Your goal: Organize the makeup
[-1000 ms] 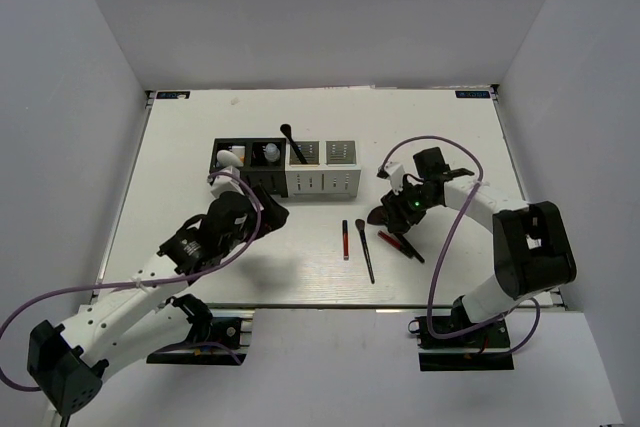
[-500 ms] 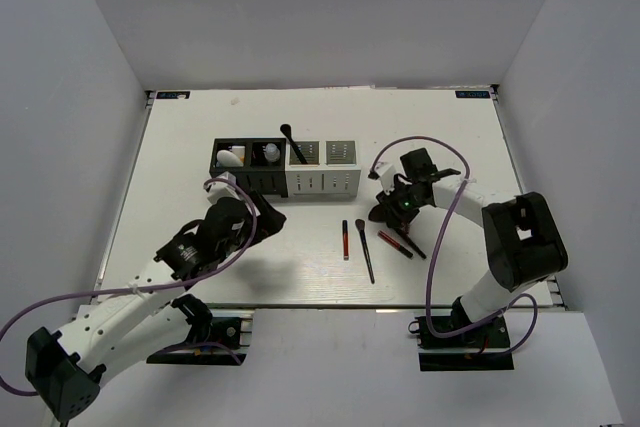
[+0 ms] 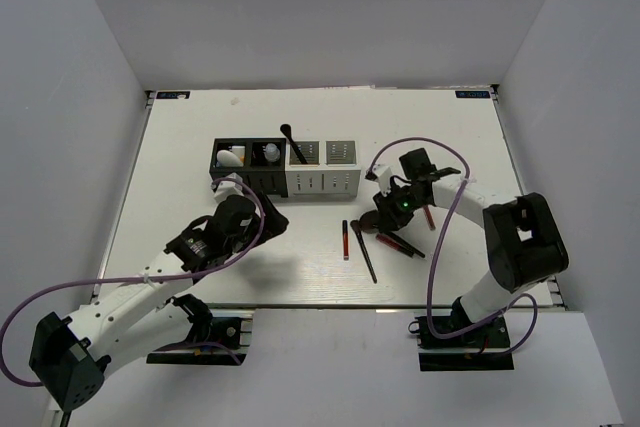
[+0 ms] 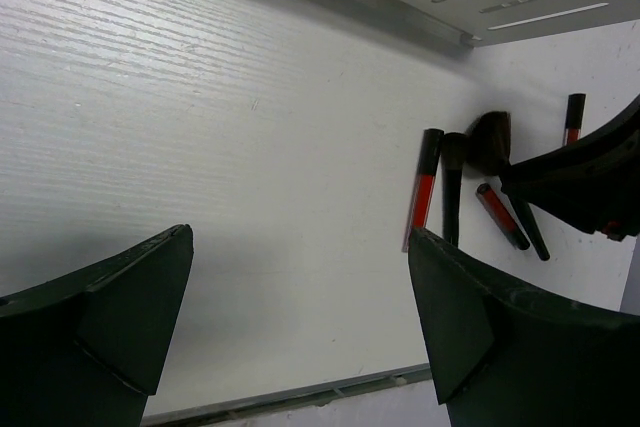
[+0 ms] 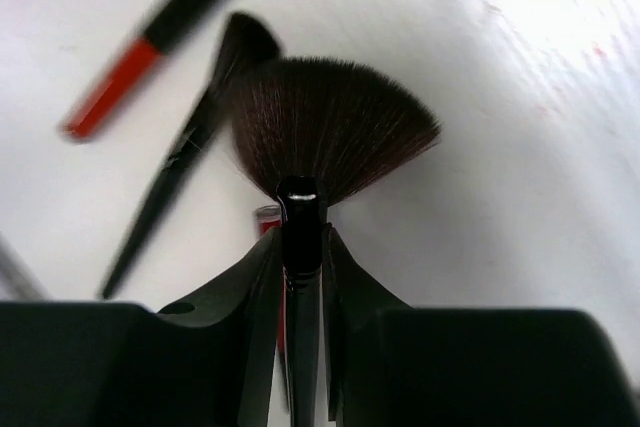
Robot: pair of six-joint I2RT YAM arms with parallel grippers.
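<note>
At the left, the left pincer [image 4: 300,257] hovers low over the bare worktop [image 3: 180,147], fingers spread wide and holding nothing. Just beyond it stand the black slotted box [image 3: 245,140] and, touching on its right, the white slotted box [image 3: 325,184], with one upright brush [image 3: 293,145] leaning where the two meet. Near the middle of the worktop, a thin red stick [image 3: 345,239] and a slim black brush [image 3: 367,259] lie loose, side by side, their long axes running roughly from the boxes toward the arms' bases. At the right, the right pincer [image 5: 300,242] is clamped on the handle of a fan brush [image 5: 330,132], the bristles fanning out just past the fingertips and the handle running back between the fingers, in line with them. The boxes lie to the left of this pincer and farther from the bases, so stowing the brush would likely mean carrying it across the loose pieces. The right arm is the nearer to those pieces; the left is nearer the boxes.
</note>
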